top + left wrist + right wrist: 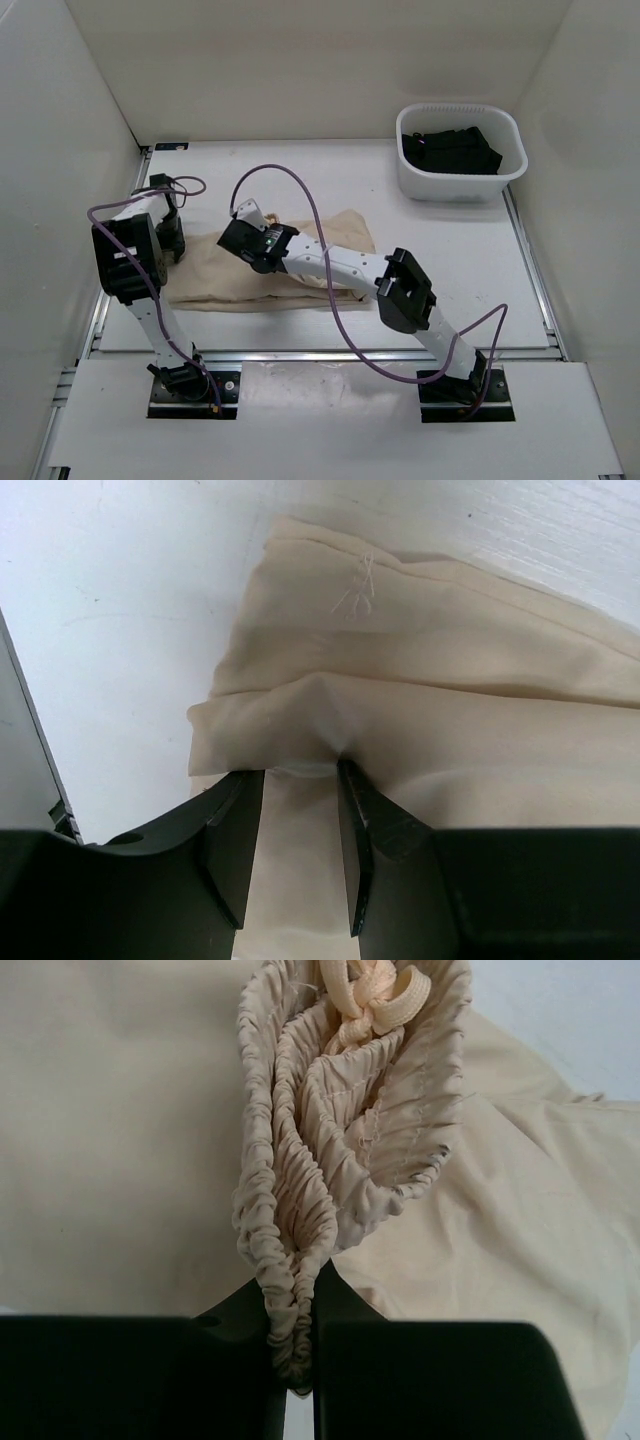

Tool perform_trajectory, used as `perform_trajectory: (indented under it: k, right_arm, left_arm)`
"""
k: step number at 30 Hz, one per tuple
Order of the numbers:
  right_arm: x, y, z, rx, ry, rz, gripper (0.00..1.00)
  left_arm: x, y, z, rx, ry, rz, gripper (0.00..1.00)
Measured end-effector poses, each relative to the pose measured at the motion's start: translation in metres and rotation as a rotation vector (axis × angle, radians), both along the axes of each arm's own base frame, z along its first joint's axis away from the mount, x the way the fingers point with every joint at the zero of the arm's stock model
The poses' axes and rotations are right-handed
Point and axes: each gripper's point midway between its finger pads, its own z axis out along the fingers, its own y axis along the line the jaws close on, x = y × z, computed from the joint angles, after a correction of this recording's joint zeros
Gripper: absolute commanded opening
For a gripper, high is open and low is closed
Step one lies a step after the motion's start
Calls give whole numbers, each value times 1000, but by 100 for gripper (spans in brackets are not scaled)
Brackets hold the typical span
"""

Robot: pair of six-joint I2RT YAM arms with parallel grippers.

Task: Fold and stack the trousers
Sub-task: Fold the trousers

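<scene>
The trousers (120, 1110) are soft, matt beige cloth, smooth on the legs, tightly puckered at the gathered waistband (300, 1190), with a flat woven drawstring (375, 995). The bench (120, 600) is matt white, faintly grainy. The left tool (297, 772) and right tool (295, 1290) are matt black, plastic-looking.

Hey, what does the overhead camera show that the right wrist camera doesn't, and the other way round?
Only the overhead view shows the white bin at far right with the black garment inside. Only the right wrist view shows the right gripper shut on the gathered waistband, with the knotted drawstring above. Both show the beige trousers on the white table.
</scene>
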Motion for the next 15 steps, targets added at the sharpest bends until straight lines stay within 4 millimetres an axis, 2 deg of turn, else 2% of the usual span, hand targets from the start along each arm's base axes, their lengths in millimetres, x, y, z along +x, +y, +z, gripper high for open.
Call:
perform_trajectory:
  k: [1, 3, 5, 6, 9, 10, 12, 14, 15]
  right_arm:
    - [-3, 2, -5, -3, 18, 14, 6]
    - [-8, 7, -8, 2, 58, 58, 44]
    - [-19, 23, -10, 41, 126, 163, 68]
    - [-24, 31, -10, 53, 151, 226, 74]
    - [-39, 47, -2, 44, 147, 366, 78]
    - [-46, 51, 4, 43, 132, 399, 78]
    - [-53, 50, 20, 41, 90, 412, 73]
    - [-56, 29, 43, 56, 39, 371, 64]
    - [-53, 11, 56, 68, 21, 329, 51]
  left_arm:
    - [0, 0, -1, 0, 2, 0, 47]
    - [-1, 0, -1, -1, 5, 0, 47]
    - [0, 0, -1, 1, 4, 1, 49]
    - [-1, 1, -1, 3, 5, 2, 49]
    - [-1, 2, -1, 11, 7, 3, 50]
    - [-1, 3, 0, 15, 8, 4, 54]
    - [-2, 5, 1, 24, 11, 7, 57]
    - [-3, 8, 4, 34, 14, 12, 59]
    - [-3, 9, 6, 39, 16, 15, 61]
